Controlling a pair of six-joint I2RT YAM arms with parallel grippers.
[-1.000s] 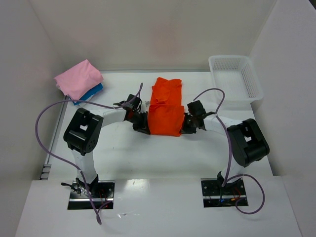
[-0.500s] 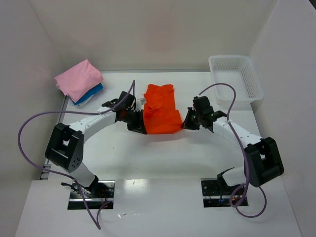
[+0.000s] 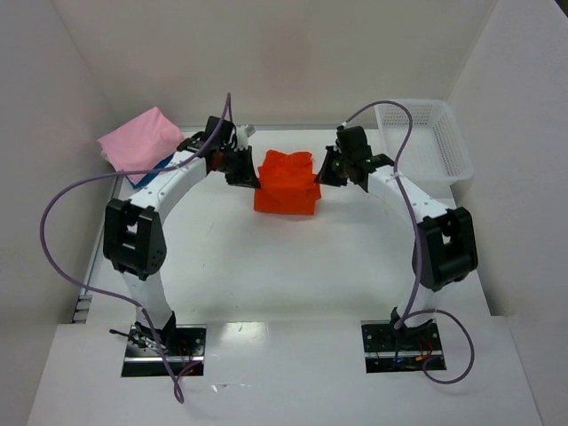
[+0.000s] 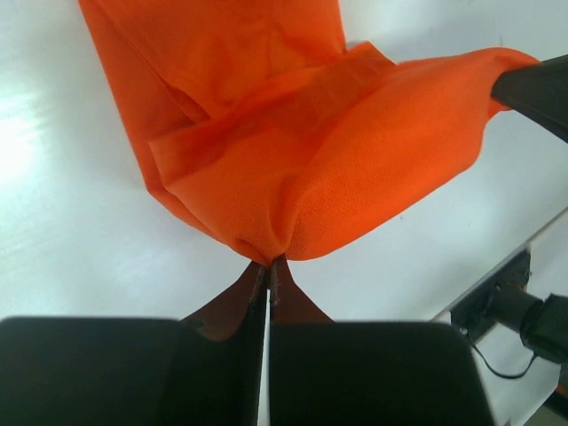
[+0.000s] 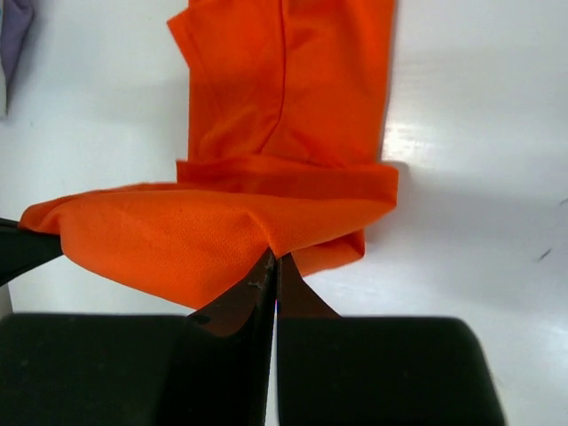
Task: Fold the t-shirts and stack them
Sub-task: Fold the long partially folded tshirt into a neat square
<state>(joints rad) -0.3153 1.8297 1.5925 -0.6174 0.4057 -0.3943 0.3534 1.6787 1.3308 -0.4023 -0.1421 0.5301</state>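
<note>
The orange t-shirt point(image 3: 287, 182) lies partly folded at the table's far middle, its near edge lifted and carried over the rest. My left gripper point(image 3: 251, 176) is shut on the cloth's left corner point(image 4: 266, 253). On the opposite side my right gripper point(image 3: 327, 172) is shut on the right corner point(image 5: 277, 248). Both wrist views show the orange fabric stretched between the two pinches, with the lower layers flat on the table beneath. A folded pink t-shirt point(image 3: 140, 142) rests on a blue t-shirt point(image 3: 165, 162) at the far left.
A white mesh basket point(image 3: 424, 138) stands at the far right corner. White walls close in the table at the back and both sides. Purple cables arc above both arms.
Both grippers have carried the orange shirt's near edge away from the bases toward the back wall, folding it over itself. The shirt's outline has shortened to a compact block.
</note>
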